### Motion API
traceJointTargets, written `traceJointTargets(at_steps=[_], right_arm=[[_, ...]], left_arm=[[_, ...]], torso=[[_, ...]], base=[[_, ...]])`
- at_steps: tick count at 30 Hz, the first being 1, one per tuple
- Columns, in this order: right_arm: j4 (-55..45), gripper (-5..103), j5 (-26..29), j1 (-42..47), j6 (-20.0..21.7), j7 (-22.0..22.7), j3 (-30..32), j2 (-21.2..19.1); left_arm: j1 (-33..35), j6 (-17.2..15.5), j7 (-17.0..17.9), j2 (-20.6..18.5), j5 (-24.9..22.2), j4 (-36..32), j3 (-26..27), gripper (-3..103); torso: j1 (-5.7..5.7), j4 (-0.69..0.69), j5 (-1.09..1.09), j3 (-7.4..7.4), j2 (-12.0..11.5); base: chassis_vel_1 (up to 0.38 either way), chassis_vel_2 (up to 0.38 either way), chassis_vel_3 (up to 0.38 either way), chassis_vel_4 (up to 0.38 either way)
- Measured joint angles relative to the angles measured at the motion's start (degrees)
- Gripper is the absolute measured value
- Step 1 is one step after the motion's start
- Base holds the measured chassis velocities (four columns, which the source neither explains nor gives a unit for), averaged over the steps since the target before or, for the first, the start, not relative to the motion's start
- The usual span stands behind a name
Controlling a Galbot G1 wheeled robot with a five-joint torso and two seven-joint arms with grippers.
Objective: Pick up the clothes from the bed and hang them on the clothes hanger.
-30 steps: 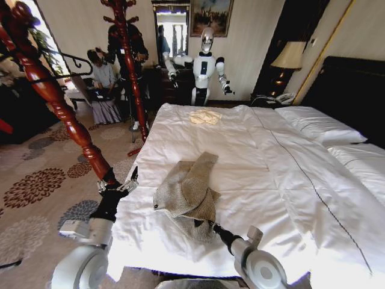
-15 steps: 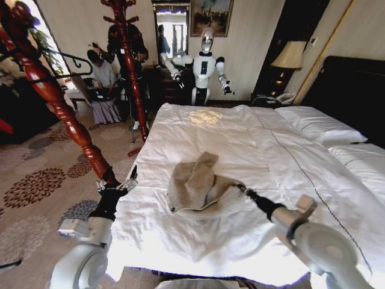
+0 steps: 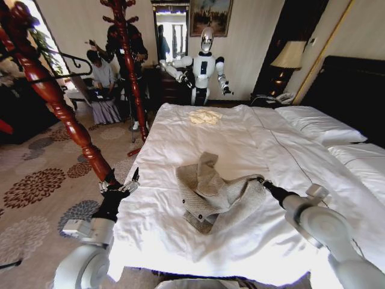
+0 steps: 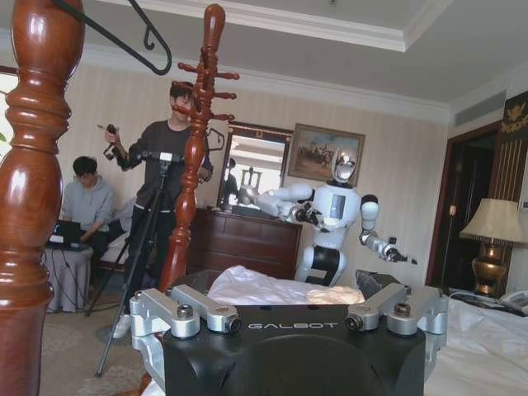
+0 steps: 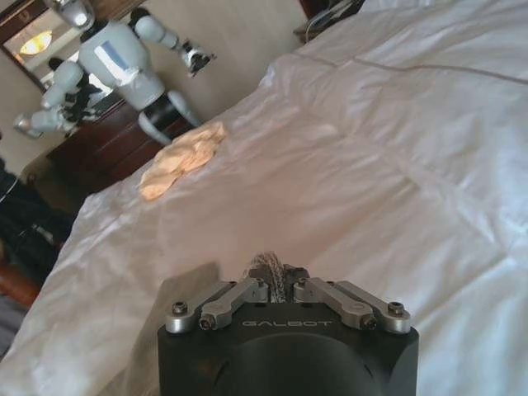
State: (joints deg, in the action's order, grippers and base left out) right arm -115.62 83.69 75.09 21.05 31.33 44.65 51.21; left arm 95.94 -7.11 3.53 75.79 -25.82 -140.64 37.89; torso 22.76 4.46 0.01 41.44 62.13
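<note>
The clothes, a grey-beige ribbed knit cardigan (image 3: 213,192), lie bunched on the white bed (image 3: 240,135), with one end lifted off the duvet. My right gripper (image 3: 260,179) is shut on that raised end. In the right wrist view a tuft of grey knit (image 5: 269,266) shows pinched in my right gripper (image 5: 276,287). My left gripper (image 3: 123,183) hangs open beside the bed's left edge, apart from the cardigan; its fingers (image 4: 183,312) stand wide apart. The clothes hanger (image 4: 115,37), thin and black, hangs on the wooden stand above my left gripper, and the clothes hanger (image 3: 77,60) appears again in the head view.
A carved red-brown coat stand (image 3: 60,102) leans close on the left, a second one (image 3: 127,60) farther back. A small cream garment (image 3: 206,117) lies at the bed's far end. Another white robot (image 3: 204,66) stands beyond it. Pillows (image 3: 319,125) and a dark headboard are on the right.
My right gripper has pulled the cardigan up and to the right across the duvet, drawing it out from a flat heap. The left arm has stayed put.
</note>
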Motion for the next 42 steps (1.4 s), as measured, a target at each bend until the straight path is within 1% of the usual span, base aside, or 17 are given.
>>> traceJointTargets(at_steps=[3, 4, 5, 6, 9, 10, 11, 12, 14, 15, 17, 18, 20, 24, 25, 30, 42], right_arm=[[7.2, 27, -2.3, -5.9, -3.4, -1.6, -1.8, -0.2], [7.2, 27, -2.3, -5.9, -3.4, -1.6, -1.8, -0.2], [8.2, 32, -2.7, -6.6, -3.3, -0.8, -1.9, -0.2], [8.7, 32, -3.3, -6.4, -3.3, -0.2, -2.0, -0.2], [7.1, 48, -3.9, -3.6, -4.1, 2.8, -1.5, 0.1], [7.1, 48, -3.9, -3.6, -4.1, 2.8, -1.5, 0.1], [4.1, 54, -2.6, -1.6, -4.3, 4.3, -1.0, 0.4], [0.6, 54, -1.1, 0.3, -4.3, 5.7, -0.6, 0.7], [-6.4, 65, 0.7, 4.8, -4.2, 8.0, -0.9, 1.6], [-6.4, 65, 0.7, 4.8, -4.2, 8.0, -0.9, 1.6], [-12.2, 76, 0.6, 8.4, -4.0, 9.6, -3.0, 3.3], [-14.2, 81, -0.5, 9.7, -3.9, 10.4, -4.9, 4.1], [-15.5, 81, -2.3, 10.6, -3.8, 11.0, -6.9, 4.7], [-17.6, 99, -13.2, 13.6, -3.4, 12.7, -15.8, 6.6], [-17.6, 99, -13.2, 13.6, -3.4, 12.7, -15.8, 6.6], [-16.7, 100, -26.6, 16.4, -0.1, 16.5, -22.6, 5.5], [-16.0, 100, -27.9, 16.6, 4.7, 19.2, -27.0, 3.0]], left_arm=[[0.1, 0.0, 0.0, 0.3, 0.3, 0.4, 0.0, 100], [0.1, 0.0, 0.0, 0.3, 0.3, 0.4, 0.0, 100], [0.1, 0.0, 0.0, 0.4, 0.4, 0.6, -0.1, 100], [0.1, 0.0, 0.0, 0.5, 0.5, 0.8, -0.1, 100], [-0.2, 0.1, 0.0, 1.2, 1.0, 1.5, -0.6, 100], [-0.2, 0.1, 0.0, 1.2, 1.0, 1.5, -0.6, 100], [-0.4, 0.1, 0.0, 1.7, 1.2, 1.8, -0.7, 100], [-0.6, 0.2, 0.0, 2.1, 1.3, 2.1, -0.8, 100], [-0.9, 0.2, 0.1, 3.1, 1.2, 2.7, -0.8, 100], [-0.9, 0.2, 0.1, 3.1, 1.2, 2.7, -0.8, 100], [-1.3, 0.5, 0.0, 3.8, 1.3, 4.1, -0.1, 100], [-1.5, 1.0, 0.0, 3.9, 1.8, 5.2, 0.5, 100], [-1.6, 2.2, -0.4, 3.9, 2.5, 6.7, 1.2, 100], [-0.9, 2.6, -1.1, 1.9, -0.3, 9.5, 2.1, 100], [-0.9, 2.6, -1.1, 1.9, -0.3, 9.5, 2.1, 100], [-1.0, 2.0, -1.0, 0.2, -0.9, 9.7, 2.6, 100], [-0.7, 2.1, -0.8, 0.6, -0.7, 8.6, 3.2, 100]], torso=[[0.01, -0.02, 0.01, 0.01, 0.0], [0.01, -0.02, 0.01, 0.01, 0.0], [0.02, -0.02, 0.00, 0.01, 0.0], [0.01, -0.02, -0.01, 0.00, 0.0], [0.01, 0.04, 0.02, 0.00, 0.0], [0.01, 0.04, 0.02, 0.00, 0.0], [0.01, 0.03, 0.01, 0.00, 0.0], [0.01, 0.04, -0.01, 0.00, 0.0], [0.01, 0.02, -0.02, 0.00, 0.0], [0.01, 0.02, -0.02, 0.00, 0.0], [-0.01, 0.02, -0.03, -0.02, 0.0], [-0.01, 0.03, -0.02, -0.01, 0.0], [-0.01, 0.01, -0.02, -0.01, 0.0], [0.00, 0.00, -0.03, -0.01, 0.0], [0.00, 0.00, -0.03, -0.01, 0.0], [0.00, 0.02, -0.01, -0.01, 0.0], [0.00, 0.01, -0.01, 0.00, 0.0]], base=[[0.000, 0.000, 0.000, 0.000], [0.000, 0.000, 0.000, 0.000], [0.000, 0.000, 0.000, 0.000], [0.000, 0.000, 0.000, 0.000], [0.000, 0.000, 0.000, 0.000], [0.000, 0.000, 0.000, 0.000], [0.000, 0.000, 0.000, 0.000], [0.000, 0.000, 0.000, 0.000], [0.000, 0.000, 0.000, 0.000], [0.000, 0.000, 0.000, 0.000], [0.000, 0.000, 0.000, 0.000], [0.000, 0.000, 0.000, 0.000], [0.000, 0.000, 0.000, 0.000], [0.000, 0.000, 0.000, 0.000], [0.000, 0.000, 0.000, 0.000], [0.000, 0.000, 0.000, 0.000], [0.000, 0.000, 0.000, 0.000]])
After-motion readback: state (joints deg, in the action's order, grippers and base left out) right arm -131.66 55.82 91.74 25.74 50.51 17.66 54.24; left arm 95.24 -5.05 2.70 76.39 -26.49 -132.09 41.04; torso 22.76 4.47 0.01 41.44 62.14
